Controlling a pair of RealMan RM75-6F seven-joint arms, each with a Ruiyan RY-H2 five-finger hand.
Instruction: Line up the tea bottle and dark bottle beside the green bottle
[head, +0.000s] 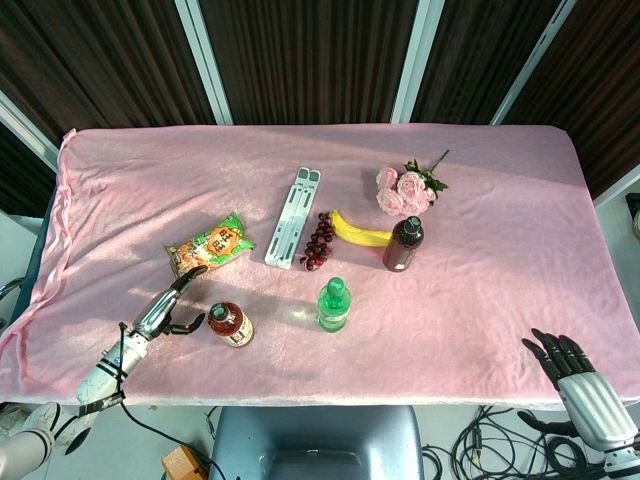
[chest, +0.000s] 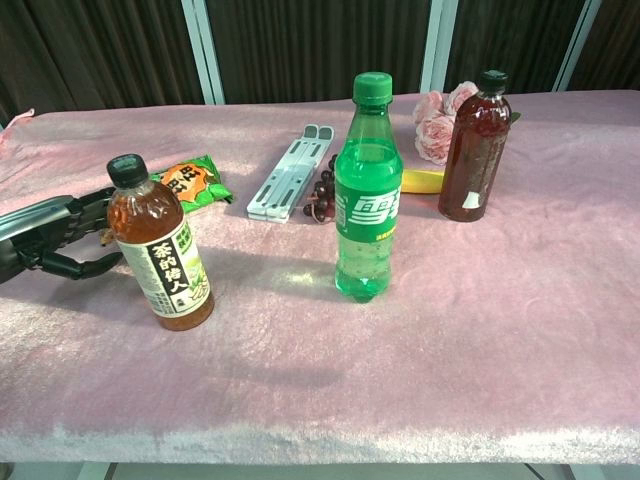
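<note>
The tea bottle (head: 231, 325) (chest: 160, 245), amber with a black cap, stands upright near the front left. My left hand (head: 170, 305) (chest: 55, 235) lies just to its left with its fingers spread towards the bottle, holding nothing. The green bottle (head: 334, 305) (chest: 368, 190) stands upright at the front centre. The dark bottle (head: 404, 245) (chest: 475, 145) stands upright behind it to the right. My right hand (head: 560, 358) hovers at the table's front right edge with its fingers apart and nothing in it, far from all three bottles.
A green-and-orange snack packet (head: 208, 245) lies behind my left hand. A white folding stand (head: 293, 217), dark grapes (head: 318, 242) and a banana (head: 358, 233) lie mid-table, and pink flowers (head: 405, 190) lie behind the dark bottle. Pink cloth (head: 480, 300) covers the table.
</note>
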